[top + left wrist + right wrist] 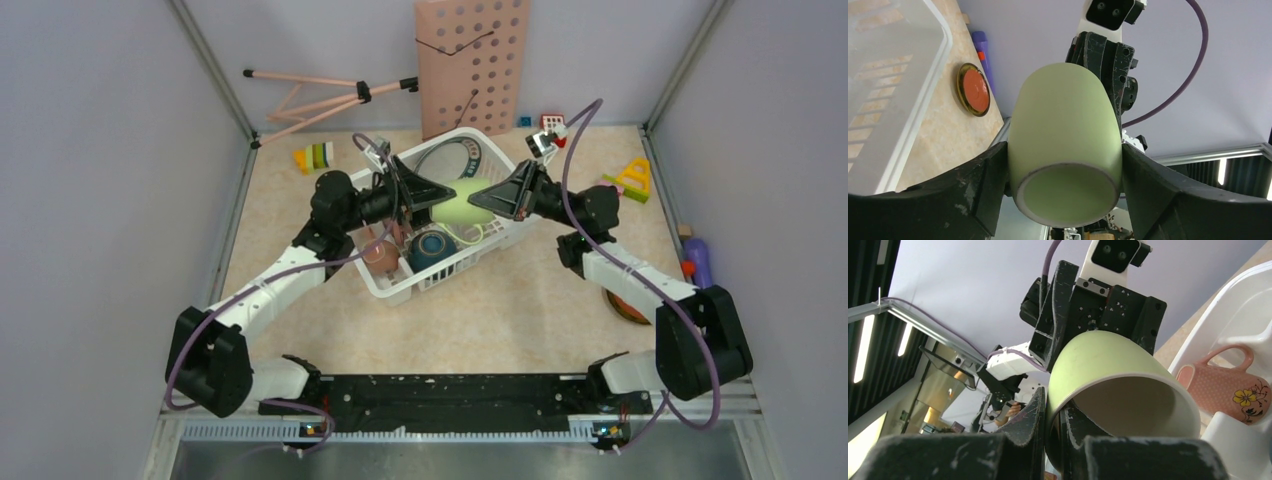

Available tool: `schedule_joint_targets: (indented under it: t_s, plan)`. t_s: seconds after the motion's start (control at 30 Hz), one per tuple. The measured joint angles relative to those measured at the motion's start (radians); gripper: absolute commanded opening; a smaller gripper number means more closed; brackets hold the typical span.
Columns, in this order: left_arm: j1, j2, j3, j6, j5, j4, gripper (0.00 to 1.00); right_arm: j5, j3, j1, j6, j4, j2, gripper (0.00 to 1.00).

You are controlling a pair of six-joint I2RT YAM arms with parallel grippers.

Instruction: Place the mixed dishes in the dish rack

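Observation:
The light green mug [462,202] hangs on its side above the white dish rack [445,277], held from both sides. My left gripper [447,194] is closing on the mug's body near its base [1063,125], a finger pressing each side. My right gripper [480,200] pinches the mug's rim [1108,365], with one finger inside and one outside. In the rack lie a pink cup [380,258], a blue bowl [432,250] and the teal-rimmed plate [452,152]. The pink flowered cup also shows in the right wrist view [1223,387]. An orange small plate [625,305] lies on the table to the right.
A purple cylinder [697,260] lies by the right wall. Toy blocks sit at the back left [315,157] and back right [632,180]. A pink perforated board [470,65] leans on the back wall beside a folded tripod [320,95].

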Motion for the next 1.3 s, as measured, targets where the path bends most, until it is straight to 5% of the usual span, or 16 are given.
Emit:
schedule_joint_targets:
  t_s: [0.1,0.17,0.27,0.53,1.0,1.13,1.3]
  plan:
    - [-0.001,-0.001,-0.006,0.01,0.0,-0.005,0.41,0.005,-0.016,0.002,-0.017,0.014,0.0,0.01]
    - [-0.001,-0.002,-0.011,0.02,0.0,-0.012,0.2,0.006,-0.024,0.003,-0.023,0.016,0.0,0.17]
    - [-0.002,-0.011,-0.012,0.048,-0.007,-0.035,0.01,0.01,-0.027,0.005,-0.035,0.015,0.002,0.39]
    - [-0.008,-0.043,-0.023,0.169,-0.074,-0.183,0.0,0.048,-0.039,0.008,-0.155,-0.097,-0.009,0.66]
    - [0.006,-0.044,-0.024,0.25,-0.129,-0.29,0.0,0.114,-0.15,-0.069,-0.323,-0.268,-0.075,0.83]
    - [0.007,-0.038,0.002,0.295,-0.165,-0.369,0.0,0.111,-0.185,-0.109,-0.325,-0.266,-0.069,0.99]
    - [0.008,-0.017,0.049,0.356,-0.221,-0.452,0.0,0.111,-0.194,-0.143,-0.339,-0.288,-0.048,0.99]
